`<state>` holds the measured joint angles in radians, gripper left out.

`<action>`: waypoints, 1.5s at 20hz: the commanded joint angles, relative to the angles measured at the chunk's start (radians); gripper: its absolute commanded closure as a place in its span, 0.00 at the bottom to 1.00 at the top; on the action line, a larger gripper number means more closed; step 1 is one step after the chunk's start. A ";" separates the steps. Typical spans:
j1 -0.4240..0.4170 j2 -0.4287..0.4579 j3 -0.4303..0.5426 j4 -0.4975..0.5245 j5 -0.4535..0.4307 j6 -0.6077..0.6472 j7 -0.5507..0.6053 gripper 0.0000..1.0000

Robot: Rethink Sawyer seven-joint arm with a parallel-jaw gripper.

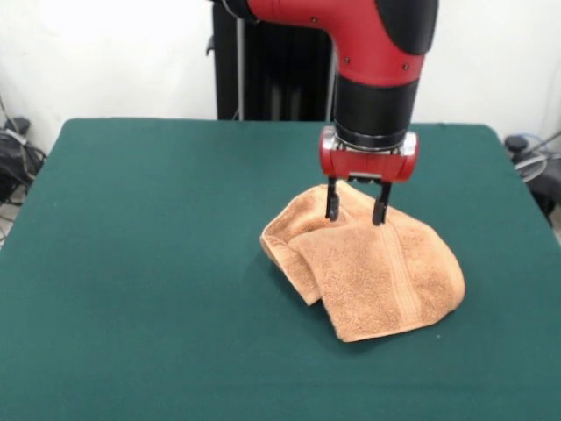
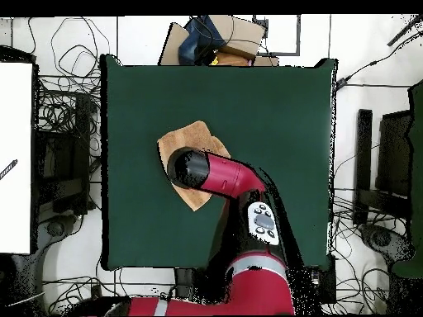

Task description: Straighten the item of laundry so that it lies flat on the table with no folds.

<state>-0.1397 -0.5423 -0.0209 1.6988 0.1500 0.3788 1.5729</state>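
Observation:
The orange-tan terry towel (image 1: pixel 368 267) lies folded over itself on the dark green table (image 1: pixel 140 263), right of centre in the front view. One woven band stripe runs down its upper layer. My gripper (image 1: pixel 357 210) hangs from the red and black arm just over the towel's far edge, its two black fingers (image 1: pixel 332 202) apart and pointing down, with nothing between them. In the overhead view the arm covers only part of the towel (image 2: pixel 192 137); the gripper itself is hidden under the arm's wrist there.
The table's edges are far from the towel on all sides. Cables and equipment (image 2: pixel 66 124) lie on the floor around the table. Cardboard and a dark bag (image 2: pixel 216 40) sit beyond the table's far edge in the overhead view.

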 commanded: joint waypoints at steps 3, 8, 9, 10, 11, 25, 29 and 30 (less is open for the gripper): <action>-0.049 0.041 0.019 -0.074 -0.007 -0.025 0.138 0.00; -0.070 0.060 0.019 -0.109 -0.010 -0.014 0.127 0.00; -0.076 0.063 0.022 -0.115 -0.008 -0.011 0.126 0.00; -0.079 0.066 0.022 -0.120 -0.010 -0.008 0.124 0.00; -0.082 0.068 0.022 -0.125 -0.011 -0.006 0.122 0.00; -0.060 0.087 0.009 -0.138 -0.007 -0.002 0.164 0.00; -0.032 0.084 -0.008 -0.128 -0.009 -0.010 0.183 0.00; -0.027 0.087 -0.010 -0.129 -0.009 -0.012 0.185 0.00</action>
<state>-0.1948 -0.4761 -0.0234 1.5778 0.1498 0.3788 1.5729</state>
